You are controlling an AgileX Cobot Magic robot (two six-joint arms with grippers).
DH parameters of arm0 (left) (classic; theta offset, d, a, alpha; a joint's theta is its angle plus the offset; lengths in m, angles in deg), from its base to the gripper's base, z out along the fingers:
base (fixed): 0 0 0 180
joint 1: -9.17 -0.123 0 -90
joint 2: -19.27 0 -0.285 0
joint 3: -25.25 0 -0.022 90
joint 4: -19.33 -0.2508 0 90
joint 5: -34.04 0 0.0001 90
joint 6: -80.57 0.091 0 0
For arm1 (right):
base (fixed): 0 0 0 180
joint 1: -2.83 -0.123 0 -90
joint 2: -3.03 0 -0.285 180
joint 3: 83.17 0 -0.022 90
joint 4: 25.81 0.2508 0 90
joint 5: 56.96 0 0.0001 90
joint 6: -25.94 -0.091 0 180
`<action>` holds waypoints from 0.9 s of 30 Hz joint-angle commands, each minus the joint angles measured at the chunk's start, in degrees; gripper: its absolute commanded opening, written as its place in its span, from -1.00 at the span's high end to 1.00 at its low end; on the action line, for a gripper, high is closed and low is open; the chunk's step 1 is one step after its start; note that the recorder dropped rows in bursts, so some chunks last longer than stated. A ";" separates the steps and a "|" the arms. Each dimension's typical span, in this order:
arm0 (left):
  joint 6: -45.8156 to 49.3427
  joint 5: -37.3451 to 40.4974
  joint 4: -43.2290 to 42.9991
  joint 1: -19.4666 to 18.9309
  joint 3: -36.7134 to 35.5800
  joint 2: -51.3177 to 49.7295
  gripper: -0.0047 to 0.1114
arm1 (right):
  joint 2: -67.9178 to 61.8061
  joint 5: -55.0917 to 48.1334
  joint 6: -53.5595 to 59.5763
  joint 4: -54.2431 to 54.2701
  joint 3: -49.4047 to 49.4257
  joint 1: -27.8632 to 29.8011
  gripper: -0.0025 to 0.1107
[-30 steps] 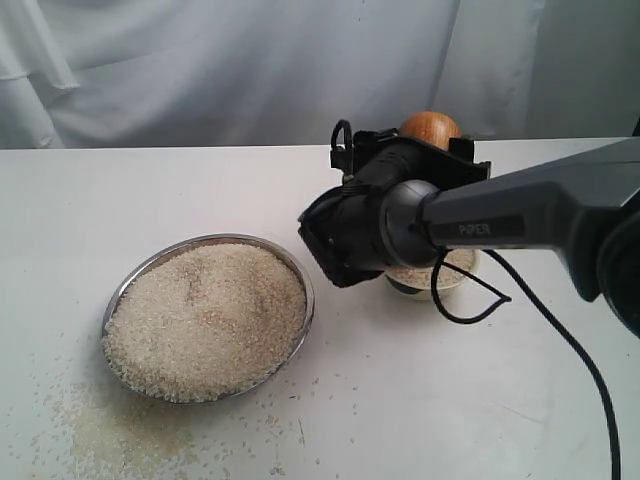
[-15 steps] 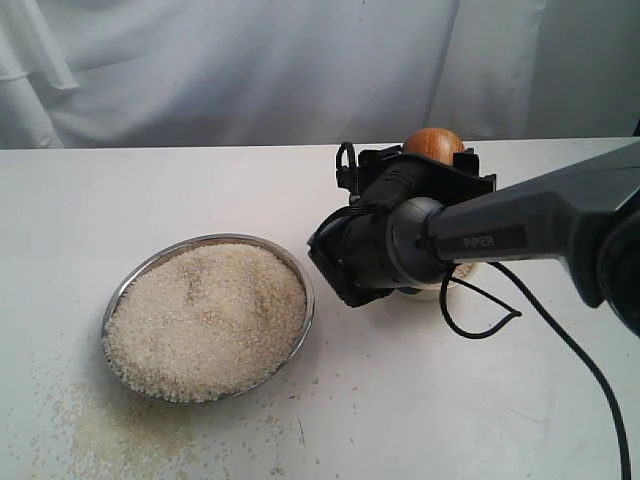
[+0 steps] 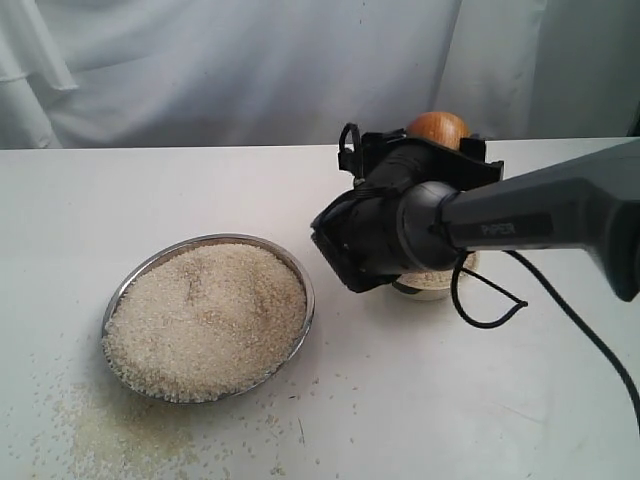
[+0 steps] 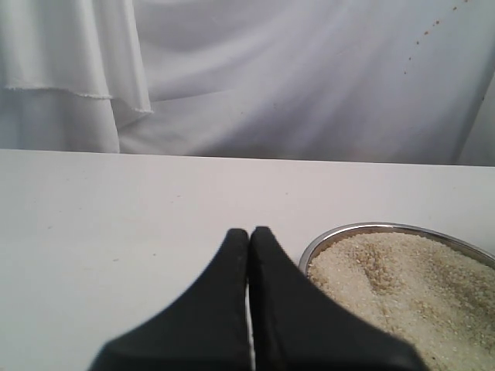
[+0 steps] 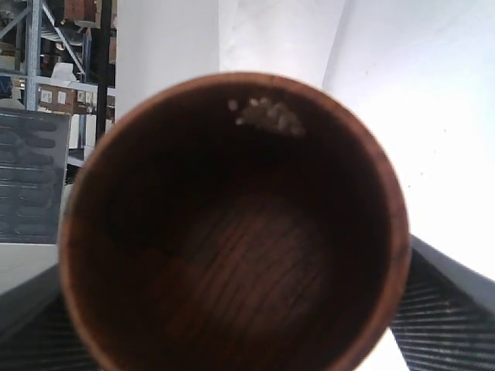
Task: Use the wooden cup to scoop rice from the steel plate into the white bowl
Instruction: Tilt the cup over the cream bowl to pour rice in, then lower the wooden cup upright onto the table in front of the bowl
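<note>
Wooden cup (image 5: pixel 232 224), nearly empty, sits clamped in the right tool (image 5: pixel 240 321) above the white bowl (image 3: pixel 440 290).

Lab setup: white drape (image 3: pixel 250 70), metal storage racks (image 5: pixel 48 54).

A flat white tabletop (image 3: pixel 480 400) carries everything here. On its near left stands a wide, shallow round plate of shiny steel (image 3: pixel 232 238), heaped almost to the rim with off-white uncooked rice (image 3: pixel 205 320). Loose scattered grains (image 3: pixel 90 430) lie on the bare surface, thickest at the plate's near left side. To the right, apart from the plate and slightly farther back, stands a small cream-white bowl (image 3: pixel 440 288), partly hidden.
</note>
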 commanded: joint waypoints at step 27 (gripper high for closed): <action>0.06 -0.33 0.02 0.21 -0.28 0.24 0.92 | 30.20 1.36 -2.19 108.27 0.23 18.05 0.96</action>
